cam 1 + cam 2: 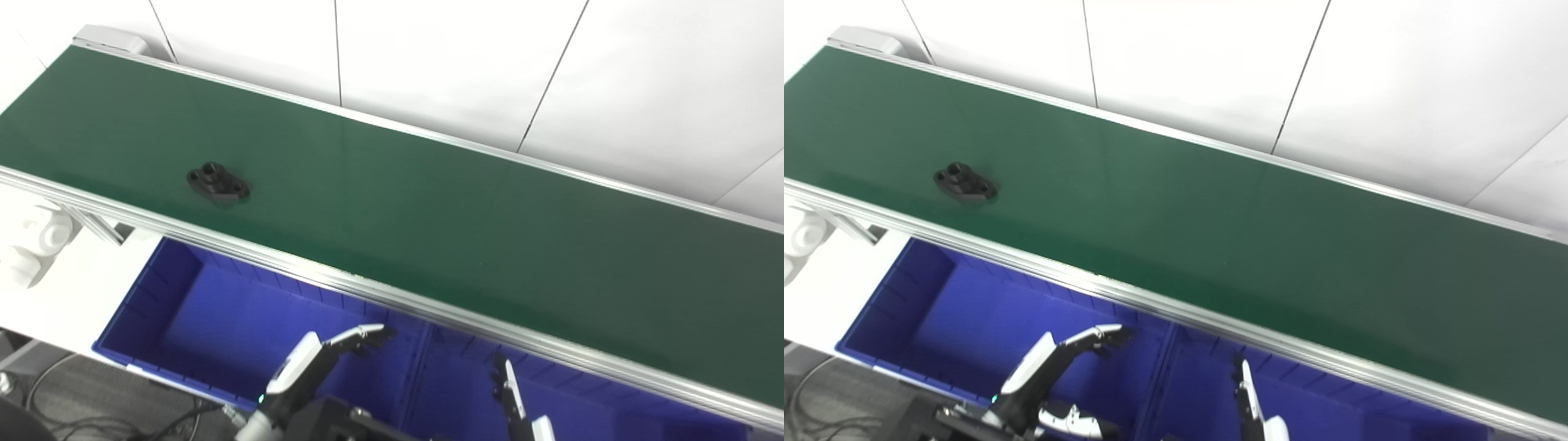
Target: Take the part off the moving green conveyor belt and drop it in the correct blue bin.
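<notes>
Black part rides on the green belt, untouched; left hand and right hand wait with fingers apart, empty, over the blue bins.

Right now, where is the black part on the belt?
The black part lies on the green belt at far left, near its front rail, above the left blue bin.
</notes>
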